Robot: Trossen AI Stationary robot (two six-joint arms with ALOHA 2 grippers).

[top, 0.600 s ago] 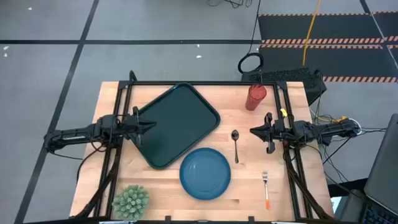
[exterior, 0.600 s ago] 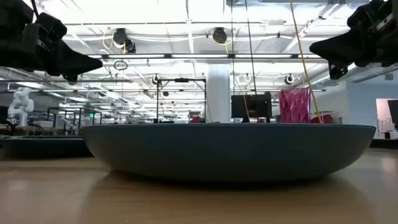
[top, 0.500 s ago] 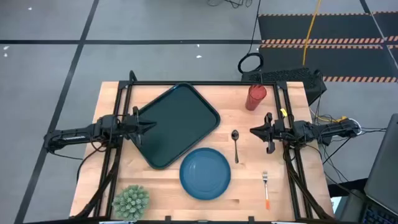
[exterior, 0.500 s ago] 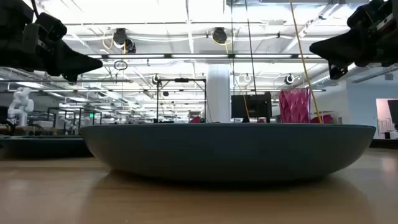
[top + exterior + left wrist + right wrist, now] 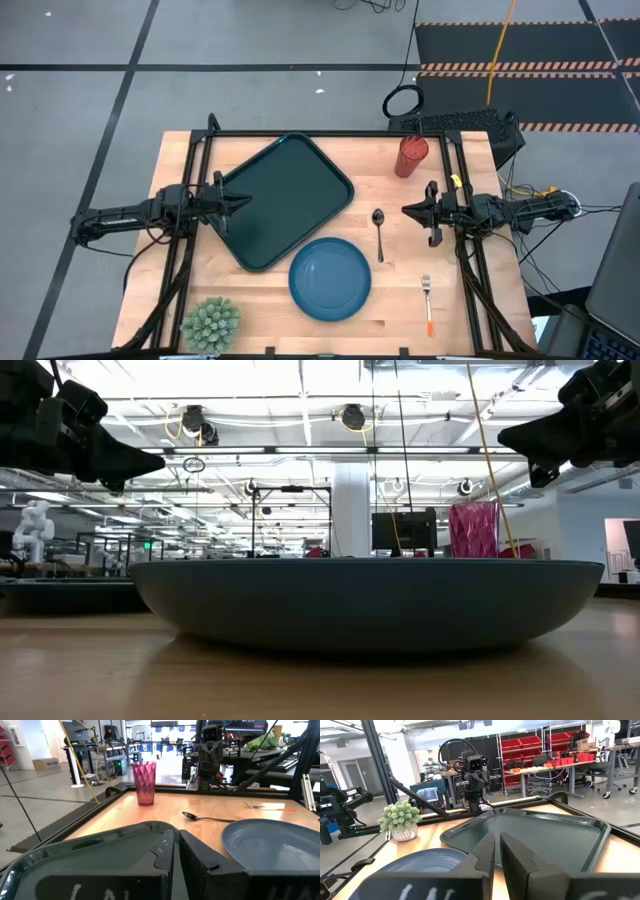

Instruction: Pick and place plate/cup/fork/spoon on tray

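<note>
Nothing is on the tray yet; it lies tilted on the left half of the table, its near corner just beside the plate.

The left gripper hovers over the tray's left edge, pointing toward the table's middle. Its fingers are nearly together with only a thin slit between them, holding nothing. The right gripper hangs at the right side, pointing back at it, its fingers equally narrow and empty.

The spoon is close to the right gripper: it lies just ahead of the right fingertips, a little toward the front edge. Its long axis runs front to back, bowl at the far end, so it lies crosswise to the direction the right gripper points. A grasp would probably need the wrist turned down over the handle.

The cup stands upright toward the back, behind the right gripper and near it. The fork lies near the front right, tines toward the back, roughly parallel to the spoon and well apart from it. All three are on the right arm's side.

The plate sits at front centre, between the arms, a little nearer the right one. It lies between the fork and the tray, so a low carry from the fork would cross it. A potted plant stands at the front left corner, clear of these routes.
</note>
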